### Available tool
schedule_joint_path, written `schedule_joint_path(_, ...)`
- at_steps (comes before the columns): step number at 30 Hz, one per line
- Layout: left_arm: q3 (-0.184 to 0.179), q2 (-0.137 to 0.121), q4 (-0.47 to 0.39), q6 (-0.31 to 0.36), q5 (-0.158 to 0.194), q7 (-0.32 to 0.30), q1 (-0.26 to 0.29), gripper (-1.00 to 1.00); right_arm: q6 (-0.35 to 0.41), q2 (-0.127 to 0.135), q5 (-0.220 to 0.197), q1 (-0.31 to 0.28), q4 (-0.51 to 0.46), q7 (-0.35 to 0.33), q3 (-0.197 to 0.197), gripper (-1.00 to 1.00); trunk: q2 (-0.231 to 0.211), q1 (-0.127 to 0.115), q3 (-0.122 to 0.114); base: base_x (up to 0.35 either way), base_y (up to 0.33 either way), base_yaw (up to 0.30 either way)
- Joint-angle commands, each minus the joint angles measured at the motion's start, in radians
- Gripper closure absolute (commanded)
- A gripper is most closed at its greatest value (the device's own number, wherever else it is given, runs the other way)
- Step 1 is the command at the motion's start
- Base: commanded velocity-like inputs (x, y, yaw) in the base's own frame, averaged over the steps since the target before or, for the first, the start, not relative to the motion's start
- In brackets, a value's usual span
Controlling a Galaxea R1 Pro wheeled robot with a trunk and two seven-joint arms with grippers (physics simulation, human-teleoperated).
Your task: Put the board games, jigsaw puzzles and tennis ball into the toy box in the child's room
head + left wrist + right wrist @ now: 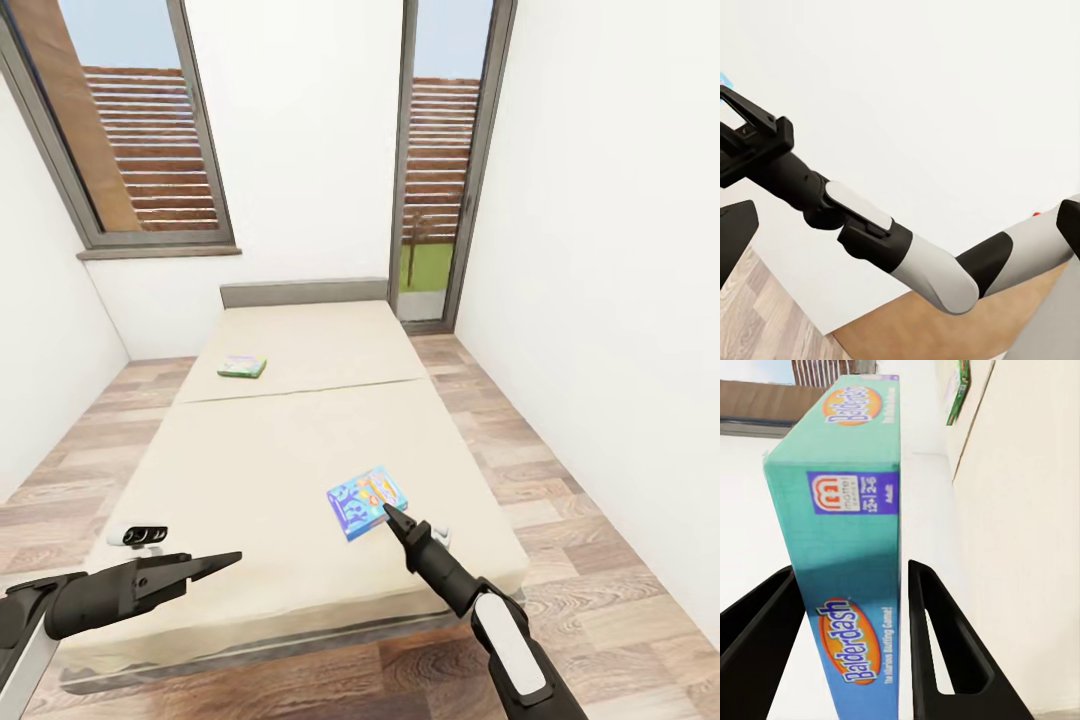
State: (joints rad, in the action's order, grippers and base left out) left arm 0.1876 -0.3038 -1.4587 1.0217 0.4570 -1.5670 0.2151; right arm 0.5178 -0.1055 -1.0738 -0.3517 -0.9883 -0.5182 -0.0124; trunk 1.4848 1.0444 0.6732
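Head view: the right gripper meets the near edge of a blue-purple board game held up above the foot of the bed; a second board game lies nearer the headboard. The left gripper idles, its jaws' state unclear.

Right wrist view: the jaws straddle the box's teal edge, holding it up.

Bed mostly bare; two board games well apart, wall right.
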Motion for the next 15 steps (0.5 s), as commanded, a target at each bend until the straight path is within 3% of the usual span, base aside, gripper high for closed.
schedule_joint_path(1, 0.0, -0.001, 0.0, 0.011, 0.0, -0.004, 0.0, -1.0, -0.011, -0.001, -0.007, 0.0, 0.0, -0.001, 0.0, 1.0, -0.007, -0.004, -0.002, 0.0, 0.0, 0.0)
schedule_joint_path(15, 0.0, 0.001, 0.0, 0.011, -0.001, -0.004, 0.0, -1.0, -0.062, 0.0, -0.01, 0.003, -0.001, -0.005, -0.011, 1.0, -0.105, -0.058, -0.046, 0.0, 0.0, 0.0)
